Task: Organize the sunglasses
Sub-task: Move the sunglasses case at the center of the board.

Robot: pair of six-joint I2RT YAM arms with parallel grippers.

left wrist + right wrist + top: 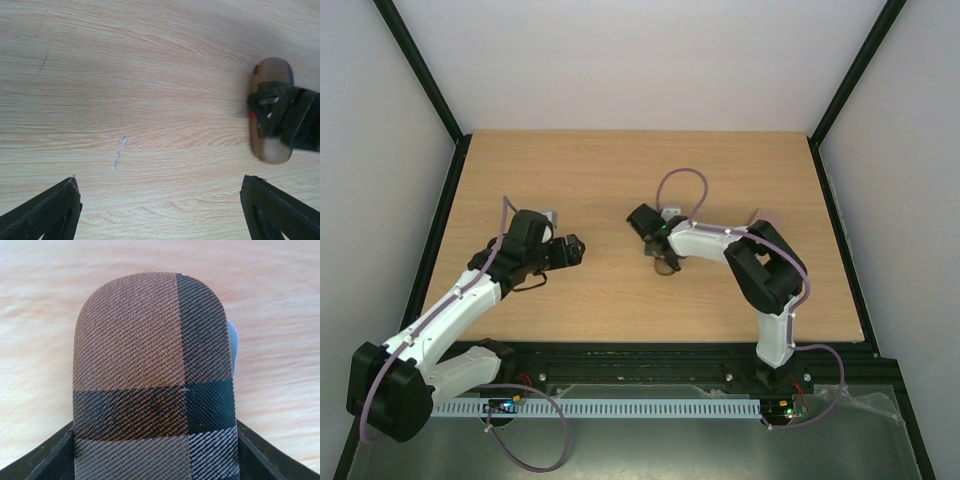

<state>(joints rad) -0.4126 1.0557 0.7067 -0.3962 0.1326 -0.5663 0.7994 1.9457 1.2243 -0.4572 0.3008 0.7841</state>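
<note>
No sunglasses show clearly in any view. A brown plaid oblong case (150, 365) is held in my right gripper and fills the right wrist view. My right gripper (155, 432) is down over it, its black fingers (55, 450) pressed against both long sides. The left wrist view shows that case (270, 75) with the right gripper (290, 122) on top of it. In the top view the right gripper (642, 220) hides part of the case. My left gripper (160, 187) is open over bare wood, left of the case, nothing between its fingers (60, 205). In the top view the left gripper (576, 250) points right.
A small dark shape (667, 262) sits under the right wrist; I cannot tell what it is. A pinkish patch (765, 215) peeks out behind the right arm's elbow. A grey bit (552, 214) shows behind the left wrist. Black rails (445, 215) border the table.
</note>
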